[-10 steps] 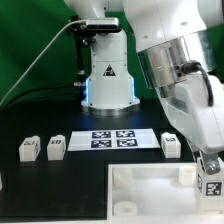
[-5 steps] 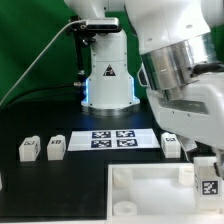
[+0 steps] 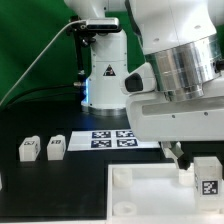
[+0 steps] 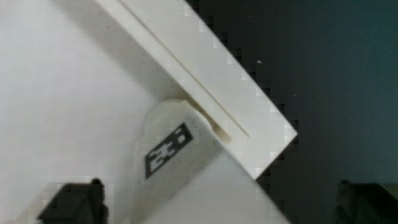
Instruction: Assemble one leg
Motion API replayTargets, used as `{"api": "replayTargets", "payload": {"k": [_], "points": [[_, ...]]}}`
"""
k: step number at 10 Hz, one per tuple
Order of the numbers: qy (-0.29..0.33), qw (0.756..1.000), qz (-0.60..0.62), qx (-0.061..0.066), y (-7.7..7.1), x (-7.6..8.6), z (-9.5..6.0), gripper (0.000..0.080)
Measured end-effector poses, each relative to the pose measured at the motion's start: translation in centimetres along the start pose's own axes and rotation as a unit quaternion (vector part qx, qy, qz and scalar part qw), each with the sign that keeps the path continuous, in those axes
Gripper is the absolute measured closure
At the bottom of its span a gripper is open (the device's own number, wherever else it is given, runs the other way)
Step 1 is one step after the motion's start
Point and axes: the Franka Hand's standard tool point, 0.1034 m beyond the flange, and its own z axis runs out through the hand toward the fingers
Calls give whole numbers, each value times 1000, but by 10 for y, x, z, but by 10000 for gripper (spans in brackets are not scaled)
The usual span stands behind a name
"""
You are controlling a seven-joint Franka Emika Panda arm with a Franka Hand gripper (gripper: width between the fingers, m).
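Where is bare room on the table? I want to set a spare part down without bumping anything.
Free: the black strip between the two loose legs and the tray-like panel, and the table behind the marker board toward the robot base. Crowded: the exterior view's right, where the arm hangs over the panel's corner leg.

3 legs [image 3: 28,149] [image 3: 56,147] [image 3: 208,177], 1 panel [image 3: 140,195], 1 marker board [image 3: 112,138], 1 arm [image 3: 180,70]

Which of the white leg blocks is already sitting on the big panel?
The leg at the panel's corner on the exterior view's right, tag facing the camera. The two other legs in view stand on the black table, far at the exterior view's left.
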Motion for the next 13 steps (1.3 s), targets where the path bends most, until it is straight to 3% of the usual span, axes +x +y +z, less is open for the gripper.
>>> {"api": "replayTargets", "payload": {"k": [1, 3, 4, 5, 6, 7, 9, 11, 13], "points": [[6, 998, -68, -9, -2, 5, 0, 150], [6, 999, -50, -7, -1, 4, 1, 150], [6, 999, -54, -7, -1, 4, 1, 248], [5, 1000, -27, -5, -2, 3, 1, 248], [4, 999, 33, -2, -3, 2, 1, 431], [4, 998, 56, -1, -3, 2, 2, 502], [6, 983, 185, 4, -2, 4, 1, 502], [17, 938, 346, 24, 2, 4, 2, 502], [15, 852, 522, 46, 3, 3, 2, 502]]}}
